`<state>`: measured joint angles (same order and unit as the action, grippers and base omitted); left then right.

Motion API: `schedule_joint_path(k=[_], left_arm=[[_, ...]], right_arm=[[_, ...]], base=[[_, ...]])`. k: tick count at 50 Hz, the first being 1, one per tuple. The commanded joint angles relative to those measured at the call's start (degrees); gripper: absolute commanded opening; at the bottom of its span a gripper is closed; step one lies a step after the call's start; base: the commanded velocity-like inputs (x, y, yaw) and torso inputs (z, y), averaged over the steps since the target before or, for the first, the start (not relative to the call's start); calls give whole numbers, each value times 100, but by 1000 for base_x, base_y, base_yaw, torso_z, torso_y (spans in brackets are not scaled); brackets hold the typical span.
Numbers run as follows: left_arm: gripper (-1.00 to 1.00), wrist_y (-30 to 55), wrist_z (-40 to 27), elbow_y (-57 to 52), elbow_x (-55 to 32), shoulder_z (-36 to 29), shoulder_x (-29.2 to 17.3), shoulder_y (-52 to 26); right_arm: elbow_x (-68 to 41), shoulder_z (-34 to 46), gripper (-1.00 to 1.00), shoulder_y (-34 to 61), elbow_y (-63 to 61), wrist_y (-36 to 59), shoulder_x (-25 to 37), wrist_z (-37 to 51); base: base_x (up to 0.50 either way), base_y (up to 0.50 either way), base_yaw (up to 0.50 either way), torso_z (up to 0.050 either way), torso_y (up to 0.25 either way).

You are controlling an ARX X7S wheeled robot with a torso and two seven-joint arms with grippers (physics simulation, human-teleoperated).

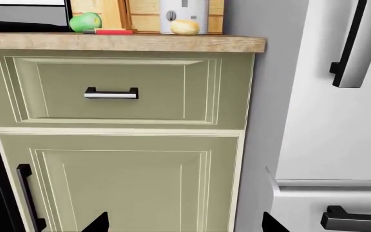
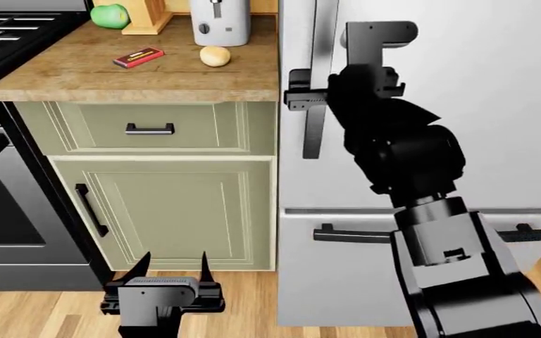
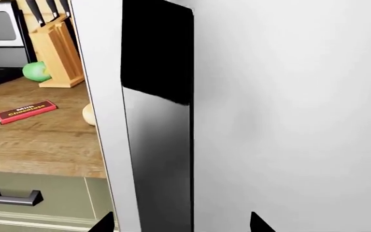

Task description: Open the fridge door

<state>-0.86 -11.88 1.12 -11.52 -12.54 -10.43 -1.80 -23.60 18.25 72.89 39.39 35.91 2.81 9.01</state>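
One long vertical bar handle [image 2: 315, 105] runs down the left edge of the fridge door [image 2: 477, 105], which fills the upper right of the head view and appears shut, its left edge flush against the grey fridge side. The right gripper [image 2: 301, 96] is at the handle, upper centre of the head view. Its jaws stand spread, with fingertips showing either side of the bar in the right wrist view, where the handle [image 3: 160, 145] fills the centre and only the two finger points show at the bottom edge. Not closed on the bar; contact cannot be told.

Judgement, step in hand: seat and close on the bar, then pull.
- Push the jaws further round the bar before closing, so the pads wrap it and do not pinch its front face.
- Grip looks to be at mid-height of the bar; fine for leverage.
- With the handle on the left edge, the hinge is likely on the right. Pull along an arc, letting the wrist turn with the door; a straight pull may slip off.

Below the door lies the freezer drawer [image 2: 365, 282] with its horizontal black handle; leave it. Left of the fridge stands the green cabinet [image 2: 158, 176] under a wooden counter [image 2: 82, 77]. The left gripper [image 2: 170, 271] hangs low at bottom centre-left, jaws apart and empty, well clear of the swing path.
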Motion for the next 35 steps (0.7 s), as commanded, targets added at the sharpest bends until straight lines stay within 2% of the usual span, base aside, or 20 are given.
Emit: schedule_joint_path(k=[1,35], left_arm=[[100,16,-43,-32,-28,-34,-29,7],[100,-10,-130,-33,-115,-115,-103,-9]], right_arm=[[-28,103,100,88,449,-312,-51,-44],[-474,674,100,496,1870,-1290,-252,-125]], base=[[0,0,0,0,0],[0,0,0,0,0]])
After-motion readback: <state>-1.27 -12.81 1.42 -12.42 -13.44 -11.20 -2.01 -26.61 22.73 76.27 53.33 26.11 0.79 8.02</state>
